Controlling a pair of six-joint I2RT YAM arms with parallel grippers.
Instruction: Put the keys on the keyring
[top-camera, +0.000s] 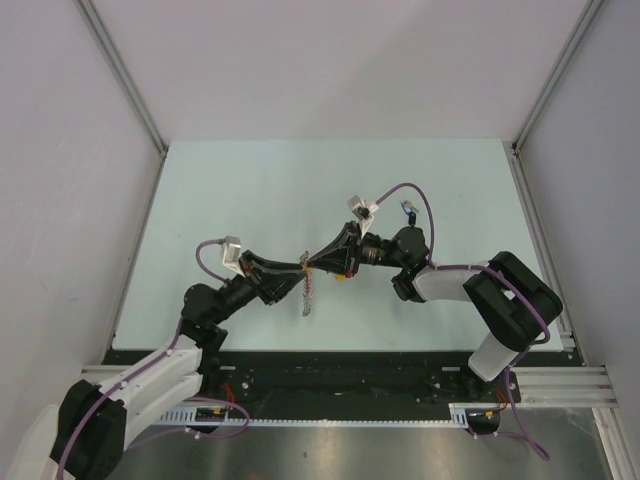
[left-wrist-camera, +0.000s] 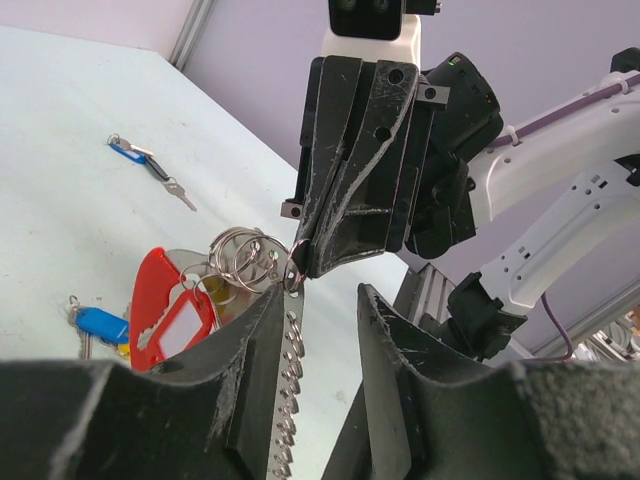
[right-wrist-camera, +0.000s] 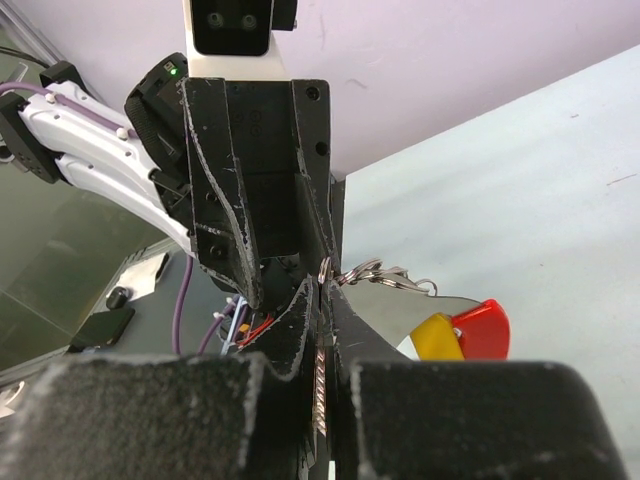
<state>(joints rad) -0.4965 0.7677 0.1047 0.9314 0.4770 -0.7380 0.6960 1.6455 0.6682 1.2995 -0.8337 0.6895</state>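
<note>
Top external shows both arms meeting nose to nose over the table (top-camera: 220, 200). The right gripper (top-camera: 318, 262) is clamped on the keyring (top-camera: 307, 296) — its chain runs between the fingers (left-wrist-camera: 250, 350) of the left gripper (top-camera: 297, 270), which stand apart. Left wrist view: a few keys (left-wrist-camera: 145, 168) lie on the tabletop beyond.

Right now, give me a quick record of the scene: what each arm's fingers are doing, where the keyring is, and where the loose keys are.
keyring: held above the table, chain hanging down
right fingers: shut on the keyring's top end
left fingers: apart, chain running between them
red tag: beside the cluster of rings
blue-headed key: near the red tag
dark-blue keys: farther off on the table
</note>
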